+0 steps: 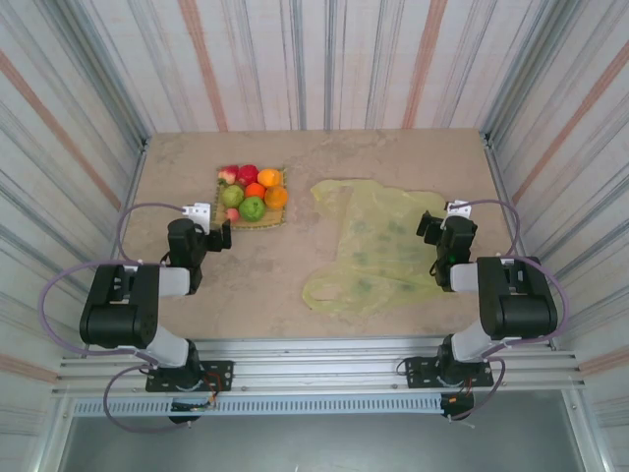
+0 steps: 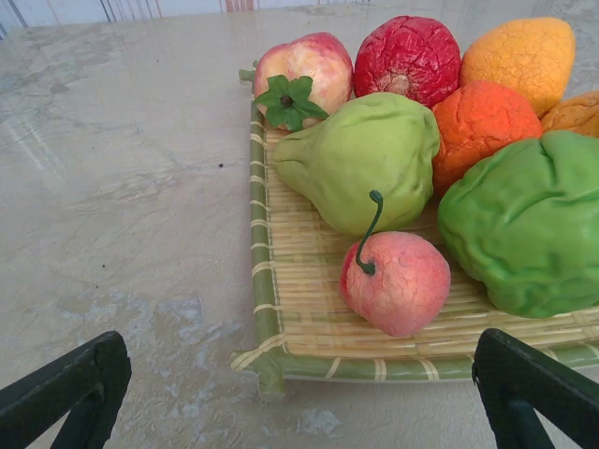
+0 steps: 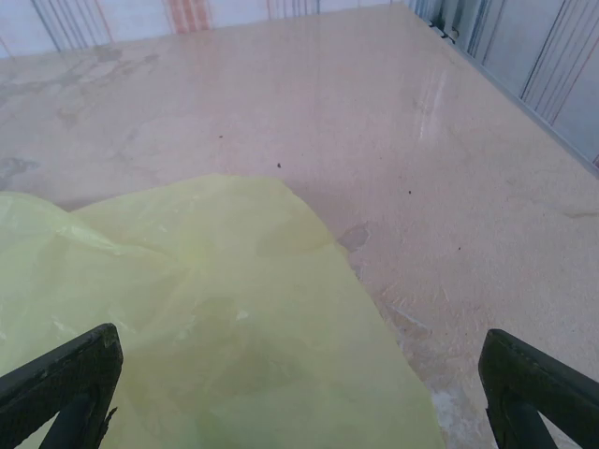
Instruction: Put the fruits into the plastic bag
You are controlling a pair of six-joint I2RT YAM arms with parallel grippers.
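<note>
Seen from above, a tan table (image 1: 295, 285) sits between striped walls. Upper left of centre, a square woven mat (image 1: 267, 221) holds a heap of fruits (image 1: 252, 193) in red, green and orange. Right of centre, well apart from the mat, a pale yellow-green plastic bag (image 1: 378, 251) lies flat and crumpled on the table.

The left wrist camera looks at the mat's near corner. A pink peach (image 2: 395, 283) lies nearest, with a green pear (image 2: 360, 161) behind it. The left gripper (image 2: 299, 383) has its fingers spread wide at the bottom corners, holding nothing.

In the right wrist view the bag fills the lower left. The right gripper (image 3: 299, 374) also has its fingers spread wide and holds nothing.
</note>
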